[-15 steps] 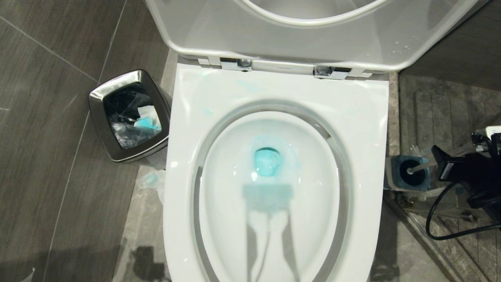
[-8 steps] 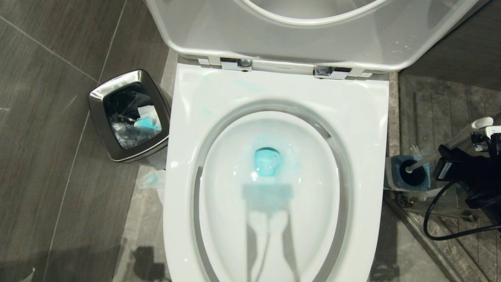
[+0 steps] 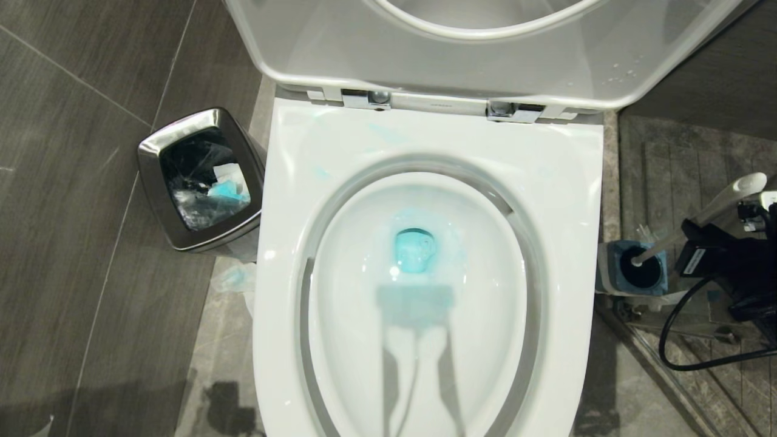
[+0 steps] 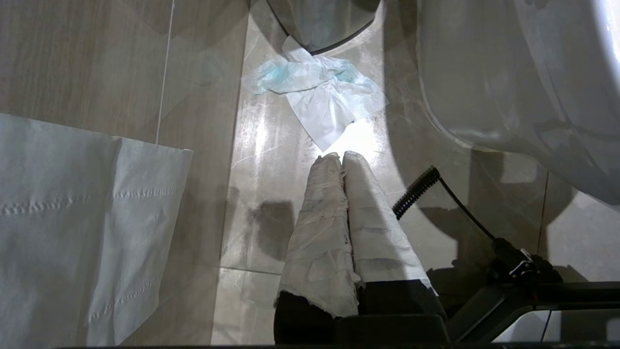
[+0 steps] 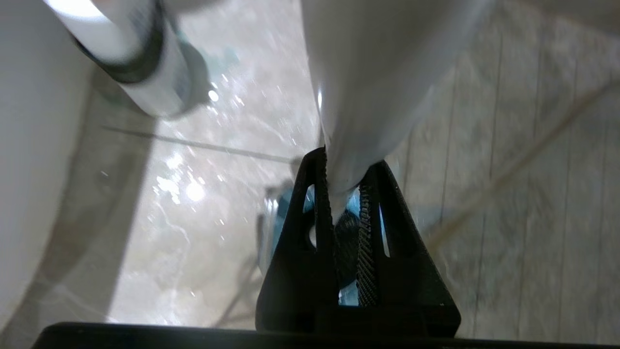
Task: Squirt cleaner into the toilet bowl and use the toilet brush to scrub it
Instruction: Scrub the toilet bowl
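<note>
This is a bathroom, shown above all by the large white glossy ceramic toilet bowl [image 3: 419,315] with its white plastic seat and lid [image 3: 485,54] raised at the far side and turquoise-tinted water [image 3: 414,250] at the bottom. A small square steel waste bin [image 3: 152,182] lined with clear plastic stands to its left on dark grey floor tiles [image 3: 73,243], with crumpled white tissue [image 4: 319,97] lying beside it. To the bowl's right a slim white-handled toilet brush [image 3: 698,221] leans in a squarish blue-topped holder [image 3: 660,282].

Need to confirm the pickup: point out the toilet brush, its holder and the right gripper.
toilet brush [image 3: 716,206]: head view, on the white handle's upper shaft.
holder [image 3: 660,285]: head view, on its blue top rim.
right gripper [image 5: 345,203]: right wrist view, between the fingertips clamping the handle.
</note>
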Available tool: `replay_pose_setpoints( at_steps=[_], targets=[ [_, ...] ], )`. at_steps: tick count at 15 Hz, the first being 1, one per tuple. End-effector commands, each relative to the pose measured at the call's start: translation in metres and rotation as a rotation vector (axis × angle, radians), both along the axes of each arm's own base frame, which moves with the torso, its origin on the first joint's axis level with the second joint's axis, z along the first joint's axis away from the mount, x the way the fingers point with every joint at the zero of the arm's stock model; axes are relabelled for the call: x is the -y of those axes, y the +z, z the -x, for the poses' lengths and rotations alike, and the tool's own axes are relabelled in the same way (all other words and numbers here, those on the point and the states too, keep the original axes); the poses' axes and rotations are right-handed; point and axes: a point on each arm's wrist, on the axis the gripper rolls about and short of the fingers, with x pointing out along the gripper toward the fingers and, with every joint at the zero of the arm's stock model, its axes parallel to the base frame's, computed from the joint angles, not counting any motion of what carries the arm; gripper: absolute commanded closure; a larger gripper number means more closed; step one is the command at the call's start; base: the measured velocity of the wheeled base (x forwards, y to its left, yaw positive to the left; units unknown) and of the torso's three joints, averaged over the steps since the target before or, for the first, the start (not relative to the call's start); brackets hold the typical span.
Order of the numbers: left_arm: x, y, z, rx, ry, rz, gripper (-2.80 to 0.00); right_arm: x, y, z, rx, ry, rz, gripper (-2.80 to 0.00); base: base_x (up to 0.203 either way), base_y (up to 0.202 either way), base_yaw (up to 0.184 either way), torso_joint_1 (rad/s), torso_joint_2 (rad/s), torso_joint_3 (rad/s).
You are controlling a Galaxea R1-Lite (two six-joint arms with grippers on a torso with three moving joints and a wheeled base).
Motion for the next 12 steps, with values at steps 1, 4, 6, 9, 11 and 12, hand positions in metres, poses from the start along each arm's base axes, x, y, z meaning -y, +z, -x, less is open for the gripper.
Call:
replay_pose_setpoints(
  at_steps=[1, 4, 6, 9, 11, 12],
  targets=[
    [0.000, 0.000, 0.000, -0.002, 0.000, 0.000, 0.00, -0.002, 0.012, 0.007, 0.053, 0.019, 0.012, 0.00, 0.000, 0.000, 0.000, 0.000, 0.00, 0.000],
    [0.000, 0.000, 0.000, -0.002, 0.000, 0.000, 0.00, -0.003, 0.017, 0.014, 0.094, 0.020, 0.019, 0.00, 0.000, 0.000, 0.000, 0.000, 0.00, 0.000],
    [0.000, 0.000, 0.000, -0.002, 0.000, 0.000, 0.00, -0.003, 0.022, 0.019, 0.117, 0.020, 0.024, 0.00, 0.000, 0.000, 0.000, 0.000, 0.00, 0.000],
    [0.000, 0.000, 0.000, -0.002, 0.000, 0.000, 0.00, -0.005, 0.028, 0.030, 0.145, 0.015, 0.028, 0.00, 0.000, 0.000, 0.000, 0.000, 0.00, 0.000],
    [0.000, 0.000, 0.000, -0.002, 0.000, 0.000, 0.00, -0.006, 0.034, 0.040, 0.167, 0.015, 0.031, 0.00, 0.000, 0.000, 0.000, 0.000, 0.00, 0.000],
    [0.000, 0.000, 0.000, -0.002, 0.000, 0.000, 0.00, -0.007, 0.035, 0.047, 0.174, 0.015, 0.032, 0.00, 0.000, 0.000, 0.000, 0.000, 0.00, 0.000]
  ],
)
